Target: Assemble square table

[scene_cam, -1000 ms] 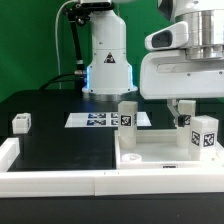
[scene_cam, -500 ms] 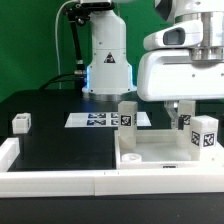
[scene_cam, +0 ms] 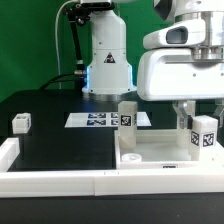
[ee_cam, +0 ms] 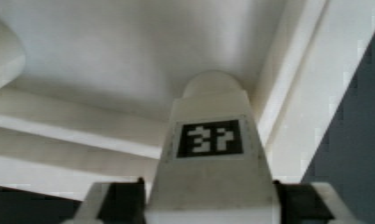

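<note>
Tool (ee_cam: 210,203) tight around tagged leg block (ee_cam: 216,125)

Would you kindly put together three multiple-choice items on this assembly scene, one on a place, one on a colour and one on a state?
1. Where is the lone leg block?
A) on the table, at the exterior view's left
B) on a shelf
C) on the floor

2. The table's surface is:
A) white
B) black
C) wooden brown

3. The tagged leg in the wrist view is:
A) lying flat on the table
B) between the claw's fingers
C) stacked on another leg

Answers:
1 A, it stands alone on the table at that side.
2 B, the surface is dark all over.
3 B, the claw has a finger against each side of it.
</note>
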Controlling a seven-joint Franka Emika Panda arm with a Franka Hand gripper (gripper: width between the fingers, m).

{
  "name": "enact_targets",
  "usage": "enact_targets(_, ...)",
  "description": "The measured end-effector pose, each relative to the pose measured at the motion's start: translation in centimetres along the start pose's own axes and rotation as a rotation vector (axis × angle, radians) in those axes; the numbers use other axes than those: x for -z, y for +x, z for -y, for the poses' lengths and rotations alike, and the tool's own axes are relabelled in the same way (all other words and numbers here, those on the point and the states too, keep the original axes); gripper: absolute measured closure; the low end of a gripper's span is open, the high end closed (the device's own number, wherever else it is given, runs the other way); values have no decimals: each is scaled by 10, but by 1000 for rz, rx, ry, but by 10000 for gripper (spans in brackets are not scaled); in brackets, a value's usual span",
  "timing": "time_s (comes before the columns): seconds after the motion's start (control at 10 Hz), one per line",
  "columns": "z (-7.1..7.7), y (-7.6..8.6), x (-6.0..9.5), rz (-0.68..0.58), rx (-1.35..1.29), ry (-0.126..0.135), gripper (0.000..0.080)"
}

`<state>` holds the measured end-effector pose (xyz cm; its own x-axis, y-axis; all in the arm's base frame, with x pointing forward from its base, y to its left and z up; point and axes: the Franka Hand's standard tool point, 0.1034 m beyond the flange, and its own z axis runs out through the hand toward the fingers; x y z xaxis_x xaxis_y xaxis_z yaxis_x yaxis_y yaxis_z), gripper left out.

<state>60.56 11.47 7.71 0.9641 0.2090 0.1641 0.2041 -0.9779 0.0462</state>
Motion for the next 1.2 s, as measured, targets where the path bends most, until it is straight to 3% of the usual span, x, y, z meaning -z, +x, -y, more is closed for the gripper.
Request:
enact_targets(0.4, 0, 0, 0, 0, -72, 1, 506)
enact_targets(0.8, 4, 0, 0, -2, -449, 5, 506)
enact_targets(1.2, -8, -7, 0, 1, -770, -35, 499)
